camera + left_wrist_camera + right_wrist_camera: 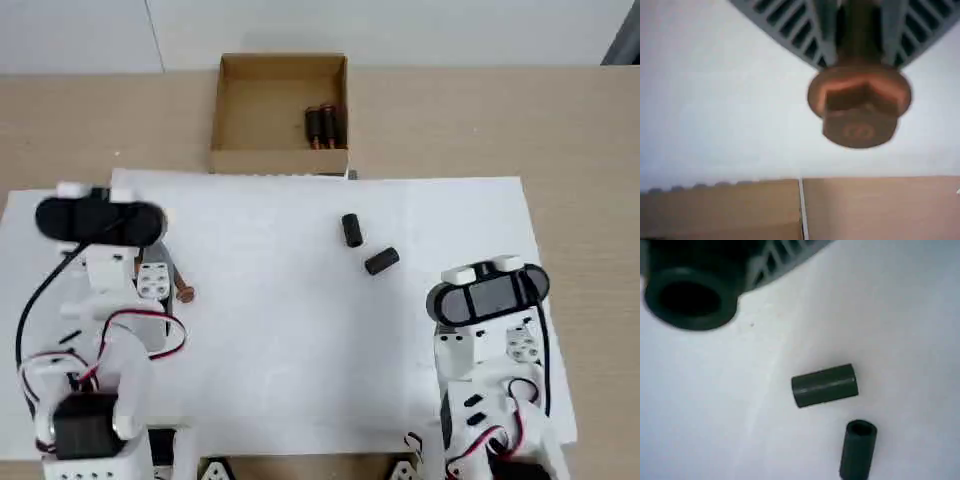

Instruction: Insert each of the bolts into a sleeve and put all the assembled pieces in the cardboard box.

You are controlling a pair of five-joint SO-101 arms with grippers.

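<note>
My left gripper point(860, 35) is shut on a copper bolt point(860, 107), whose hex head points away from the fingers. From above, that bolt point(184, 292) hangs over the left side of the white sheet. My right gripper point(705, 267) is shut on a black sleeve point(690, 297), its open bore facing the camera. Two loose black sleeves point(825, 385) point(858, 447) lie on the sheet beyond it, seen from above at the sheet's middle point(382, 261) point(352, 229). The cardboard box point(232, 110) stands at the back with assembled pieces point(325, 127) inside at its right.
The white sheet point(280, 340) covers most of the wooden table point(580, 130). The left arm's body point(100, 225) and the right arm's body point(488, 295) stand over the sheet's two sides. The sheet's edge and bare wood point(880, 207) lie below the bolt.
</note>
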